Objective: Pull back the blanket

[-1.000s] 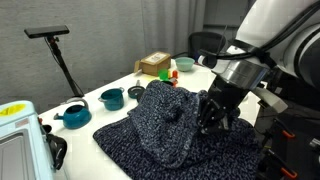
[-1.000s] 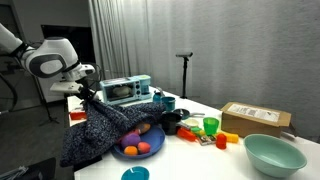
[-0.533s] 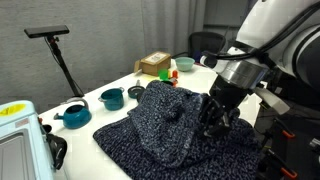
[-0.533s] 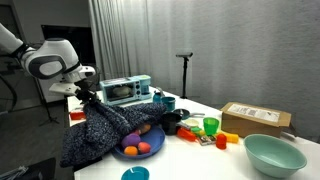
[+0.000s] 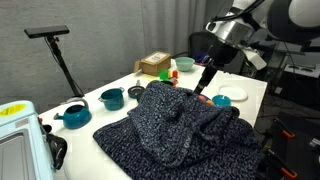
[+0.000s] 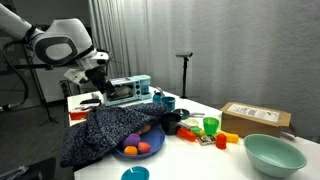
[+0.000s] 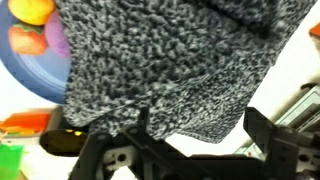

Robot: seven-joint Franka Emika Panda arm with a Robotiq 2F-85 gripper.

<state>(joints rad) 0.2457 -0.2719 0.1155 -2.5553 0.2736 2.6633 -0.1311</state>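
Note:
The blanket is dark, speckled and thick, and lies bunched in a heap on the white table in both exterior views. It partly covers a blue plate that holds orange fruit. My gripper hangs in the air just above the heap's far side, clear of the fabric. In the wrist view the gripper is open with nothing between its fingers. Below it, the blanket fills most of that picture, with the plate at its left edge.
Two teal pots stand beside the blanket. A toaster oven sits behind it. A green cup, a cardboard box and a teal bowl stand further along the table.
The gripper was shut on the blanket's fold; it has opened, let go and risen up and away. The blanket has settled in its heap.

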